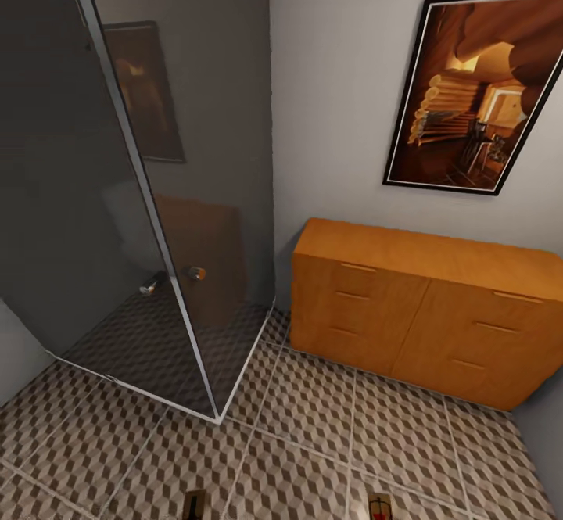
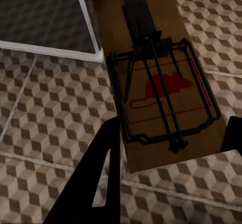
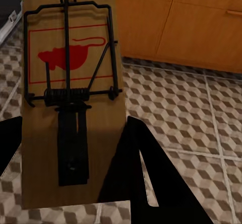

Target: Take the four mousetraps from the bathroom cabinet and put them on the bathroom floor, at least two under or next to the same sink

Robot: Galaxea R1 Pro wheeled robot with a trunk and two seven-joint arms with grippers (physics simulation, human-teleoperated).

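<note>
Between the fingers of my left gripper [image 2: 169, 148] sits one mousetrap [image 2: 161, 77], clamped by its board edges; my right gripper [image 3: 70, 168] is closed on a second mousetrap [image 3: 70, 98] the same way. Both traps hang above the patterned floor [image 1: 313, 426], not yet set down. Further out, the cabinet [image 1: 422, 309] stands against the wall with its drawers shut, the glass shower screen [image 1: 156, 191] beside it. I judge two traps are collected, none placed; I can't see the sink or the other two.
</note>
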